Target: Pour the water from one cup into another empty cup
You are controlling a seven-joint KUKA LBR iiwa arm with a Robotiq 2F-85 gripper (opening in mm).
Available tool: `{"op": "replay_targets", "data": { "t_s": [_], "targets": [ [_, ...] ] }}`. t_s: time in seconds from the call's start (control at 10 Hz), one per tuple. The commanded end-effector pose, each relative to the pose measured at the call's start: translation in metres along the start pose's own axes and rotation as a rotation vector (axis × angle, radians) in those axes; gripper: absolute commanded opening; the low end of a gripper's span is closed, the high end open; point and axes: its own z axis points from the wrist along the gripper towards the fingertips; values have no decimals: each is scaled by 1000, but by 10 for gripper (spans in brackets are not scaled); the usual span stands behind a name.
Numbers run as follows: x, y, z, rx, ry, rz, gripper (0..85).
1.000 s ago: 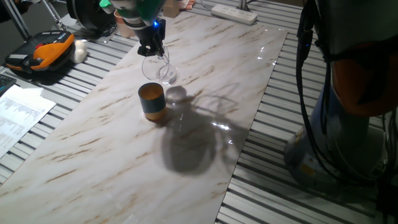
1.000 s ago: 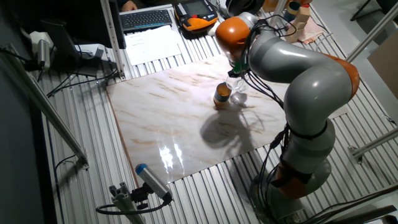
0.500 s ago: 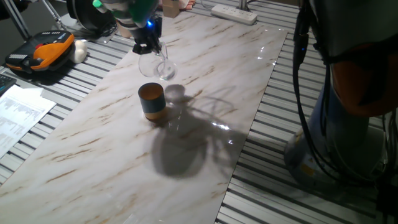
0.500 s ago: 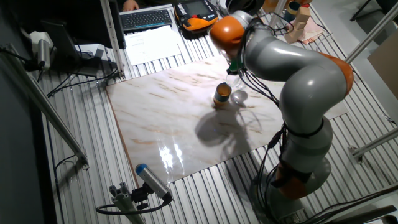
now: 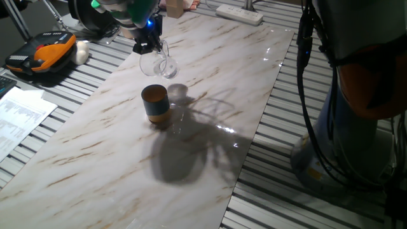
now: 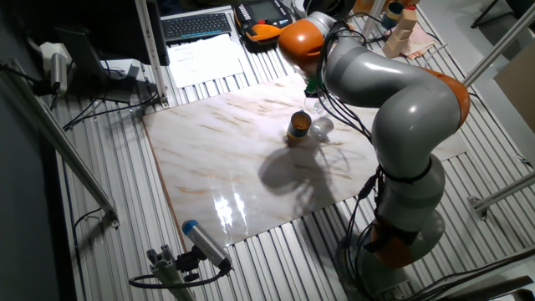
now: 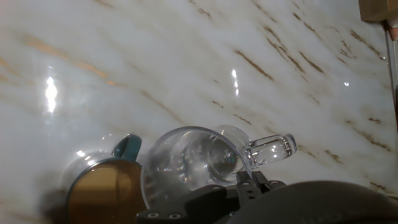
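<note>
Clear glass cup [image 5: 158, 63] hangs above the marble tabletop [image 5: 210, 121] in the upper left of one fixed view, tilted, gripped at its upper edge by the gripper [image 5: 146, 44], whose jaws are clamped on its rim. In the hand view the glass cup [image 7: 193, 165] sits at the bottom centre, directly ahead of the black fingers [image 7: 205, 202], its mouth facing the camera and its handle projecting to the right. Water inside cannot be made out in any view. The teal cup [image 5: 155, 104] stands upright on the marble just below the glass in the frame, orange interior visible, apart from it. In the hand view the teal cup [image 7: 106, 190] lies at the lower left, just beside the glass. From the other fixed view, the teal cup [image 6: 298, 128] stands mid-table, with the glass [image 6: 321, 127] to its right beneath the arm [image 6: 393, 92].
</note>
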Motion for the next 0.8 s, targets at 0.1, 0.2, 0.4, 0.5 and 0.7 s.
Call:
{"op": "replay_targets", "data": {
  "t_s": [0.1, 0.2, 0.4, 0.5, 0.7],
  "targets": [
    [2, 1, -1, 5, 8, -14, 0],
    [3, 3, 0, 2, 9, -15, 0],
    [6, 7, 2, 9, 5, -9, 0],
    [8, 6, 4, 10, 3, -11, 0],
    [12, 10, 9, 19, -2, -9, 0]
  ]
}}
